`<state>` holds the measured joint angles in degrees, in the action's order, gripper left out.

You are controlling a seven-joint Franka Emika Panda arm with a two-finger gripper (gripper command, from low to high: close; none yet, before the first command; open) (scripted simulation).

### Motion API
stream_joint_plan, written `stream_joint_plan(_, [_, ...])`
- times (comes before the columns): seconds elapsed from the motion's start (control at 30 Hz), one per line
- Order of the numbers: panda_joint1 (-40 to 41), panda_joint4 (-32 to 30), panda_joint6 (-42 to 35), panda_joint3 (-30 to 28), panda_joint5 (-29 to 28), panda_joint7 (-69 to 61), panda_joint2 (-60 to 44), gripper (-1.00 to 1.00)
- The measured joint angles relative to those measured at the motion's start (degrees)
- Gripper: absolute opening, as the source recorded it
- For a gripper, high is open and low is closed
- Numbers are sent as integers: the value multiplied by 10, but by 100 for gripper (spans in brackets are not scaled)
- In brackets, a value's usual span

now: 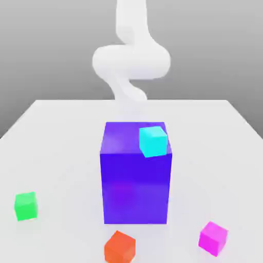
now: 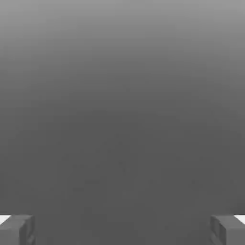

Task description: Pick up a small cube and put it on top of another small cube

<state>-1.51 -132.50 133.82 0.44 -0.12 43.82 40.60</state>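
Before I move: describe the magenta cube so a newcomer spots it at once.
Find the big blue-purple block mid-table. The magenta cube sits on the table, nearer the exterior view's right edge. The orange-red and green cubes differ in colour and lie further left.

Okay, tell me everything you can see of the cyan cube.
The cyan cube is small, with plain faces, a lighter top and no markings, and looks smooth and whole. It appears over the near corner, on the exterior view's right, of the big blue-purple block, turned slightly relative to it. I can't tell whether it touches the block's top.
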Motion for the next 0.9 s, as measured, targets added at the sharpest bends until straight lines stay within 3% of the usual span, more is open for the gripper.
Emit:
stream_joint_plan(0.53, [-83, -46, 131, 44, -11, -127, -336, 0])
stream_joint_plan(0.9, [-136, -73, 224, 69, -51, -185, -565, 0])
